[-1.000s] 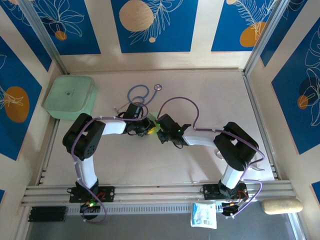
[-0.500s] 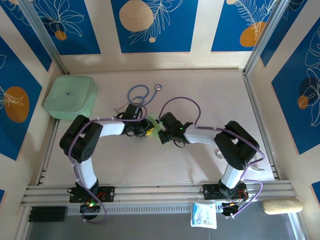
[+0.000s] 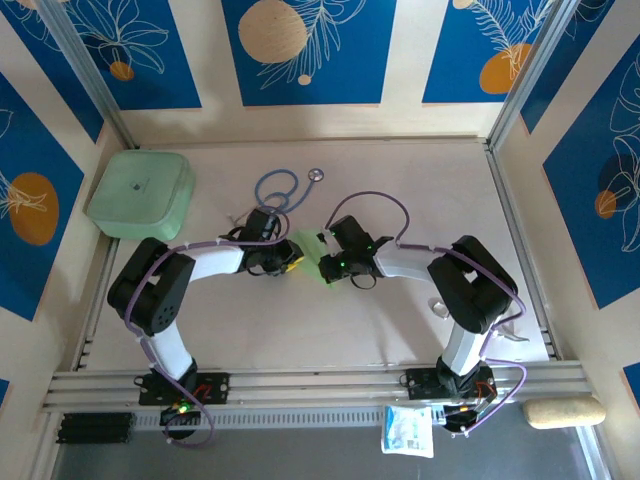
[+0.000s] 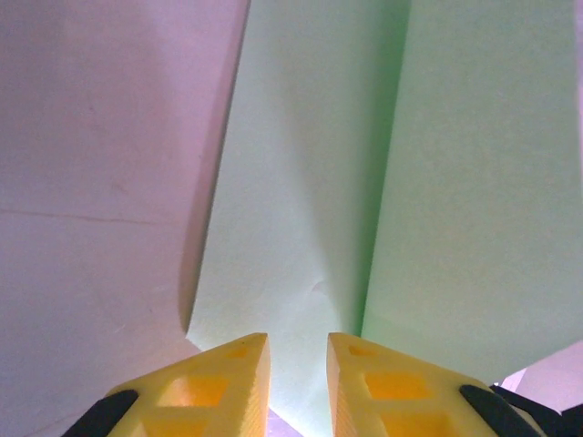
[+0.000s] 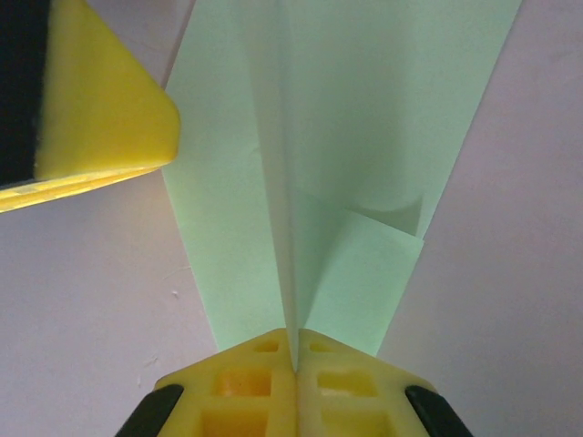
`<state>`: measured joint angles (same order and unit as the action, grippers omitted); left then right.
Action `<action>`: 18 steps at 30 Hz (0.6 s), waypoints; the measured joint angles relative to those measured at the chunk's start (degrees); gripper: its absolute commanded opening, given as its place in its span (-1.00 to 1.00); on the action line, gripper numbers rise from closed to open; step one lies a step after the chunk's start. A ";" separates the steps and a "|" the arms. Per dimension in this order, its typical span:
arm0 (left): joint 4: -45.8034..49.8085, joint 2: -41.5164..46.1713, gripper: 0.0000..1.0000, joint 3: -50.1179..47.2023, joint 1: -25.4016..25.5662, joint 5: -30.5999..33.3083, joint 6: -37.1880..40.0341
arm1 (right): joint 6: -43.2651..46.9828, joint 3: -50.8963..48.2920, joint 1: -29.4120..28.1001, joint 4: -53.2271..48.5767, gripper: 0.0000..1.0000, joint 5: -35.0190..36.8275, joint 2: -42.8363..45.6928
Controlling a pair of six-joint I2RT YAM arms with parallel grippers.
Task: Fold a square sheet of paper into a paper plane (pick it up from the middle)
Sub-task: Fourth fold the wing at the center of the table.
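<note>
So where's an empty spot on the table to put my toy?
The far right corner of the pale wooden table, past the blue stethoscope, is bare. So is the near strip between both arm bases. The middle is crowded: left fingers and right fingers meet at the folded pale green paper.

The paper plane (image 5: 346, 118) is thin matt paper, crisply creased. The left claw (image 4: 298, 350) and right claw (image 5: 296, 350) have matt yellow plastic fingers (image 4: 219, 382). The desk (image 4: 91, 137) is smooth.

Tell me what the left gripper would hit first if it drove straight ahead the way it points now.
The folded green paper: it lies right ahead of the left gripper and its parted jaws. Beyond it, probably the right gripper, though depth is unclear.
</note>
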<state>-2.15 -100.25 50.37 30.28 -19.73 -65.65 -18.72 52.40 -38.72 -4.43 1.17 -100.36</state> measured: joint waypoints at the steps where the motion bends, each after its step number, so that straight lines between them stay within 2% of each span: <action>1: -0.44 -0.04 -0.53 0.00 0.00 -0.20 0.02 | -0.20 0.00 0.26 0.07 -0.86 -0.74 -0.22; 18: -8.44 -2.93 -0.55 -0.02 1.07 -5.57 0.17 | -1.51 1.70 4.44 -0.11 -0.86 -12.55 -3.43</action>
<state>-10.59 -103.18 50.35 31.35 -25.30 -65.47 -20.23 54.11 -34.28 -4.54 -11.38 -103.79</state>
